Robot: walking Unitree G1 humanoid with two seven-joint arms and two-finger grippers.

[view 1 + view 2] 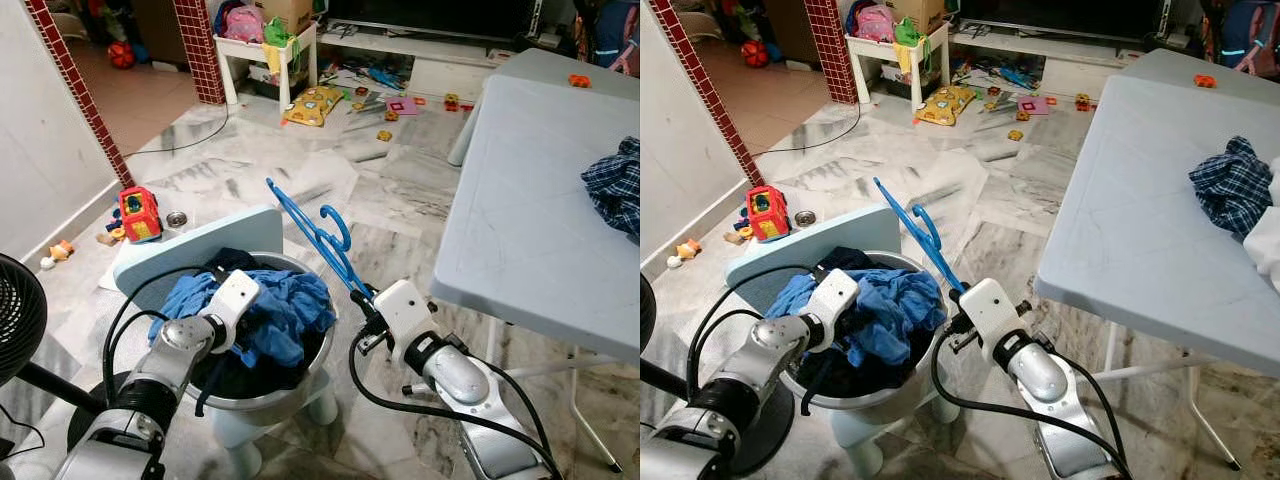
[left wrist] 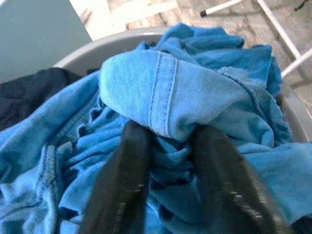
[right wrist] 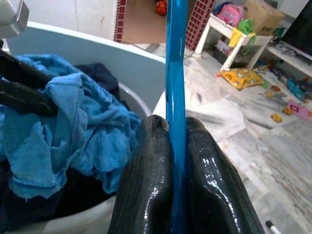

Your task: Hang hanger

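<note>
A blue plastic hanger (image 1: 312, 232) slants up over the floor, its hook curling near its middle. My right gripper (image 3: 174, 141) is shut on the hanger's lower end, just right of a grey basin (image 1: 322, 358). The basin is heaped with clothes, a blue garment (image 2: 161, 83) on top of dark ones. My left gripper (image 2: 168, 139) reaches into the heap from the left, shut on a fold of the blue garment.
The basin stands on a white stool (image 1: 240, 430), with a pale blue board (image 1: 200, 245) behind it. A grey folding table (image 1: 530, 200) at the right carries a plaid cloth (image 1: 615, 185). A black fan (image 1: 15, 315) stands at the left. Toys (image 1: 138, 213) litter the marble floor.
</note>
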